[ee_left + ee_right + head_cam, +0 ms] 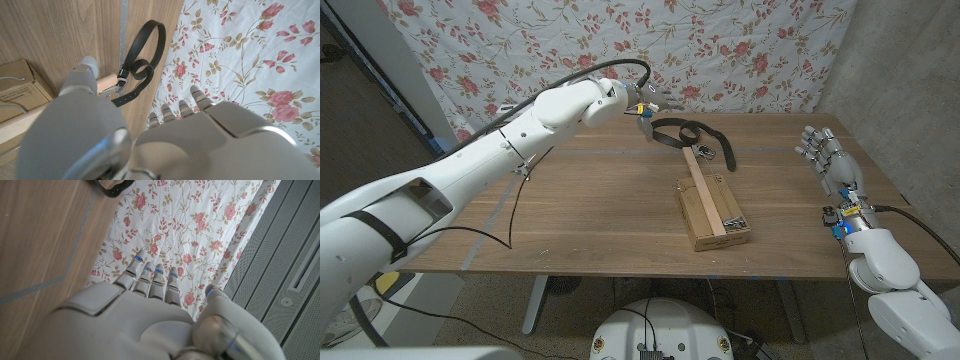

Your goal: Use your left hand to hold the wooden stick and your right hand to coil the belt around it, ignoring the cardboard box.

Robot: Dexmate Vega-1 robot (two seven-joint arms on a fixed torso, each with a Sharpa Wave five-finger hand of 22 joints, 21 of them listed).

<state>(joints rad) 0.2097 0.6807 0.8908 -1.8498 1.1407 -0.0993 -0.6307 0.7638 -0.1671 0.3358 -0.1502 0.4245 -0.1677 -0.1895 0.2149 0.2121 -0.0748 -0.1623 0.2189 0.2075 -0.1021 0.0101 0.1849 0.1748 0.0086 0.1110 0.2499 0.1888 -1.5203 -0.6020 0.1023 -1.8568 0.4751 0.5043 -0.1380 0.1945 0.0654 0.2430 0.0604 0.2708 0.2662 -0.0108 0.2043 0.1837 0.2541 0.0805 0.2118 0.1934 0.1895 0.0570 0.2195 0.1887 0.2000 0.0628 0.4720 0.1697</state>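
My left hand [650, 100], fingers apart and holding nothing, hovers just beyond the belt [692, 136] at the stick's [706, 194] far end, its length running back towards me across the box [705, 232], while my right hand [828, 158] waits open, well apart

Place: a makeshift test room or lab, not a home.
Backdrop: a floral sheet [620, 50] hangs as a curtain behind the wooden table [570, 210], pinned up rather than fitted.
Walls: bare grey concrete wall [905, 70] on one side.
Ceiling: perforated grey panels [295, 235] with a slot vent.
Floor: speckled hard flooring [490, 310] under the table, loose black cables [470, 325] trailing across it.
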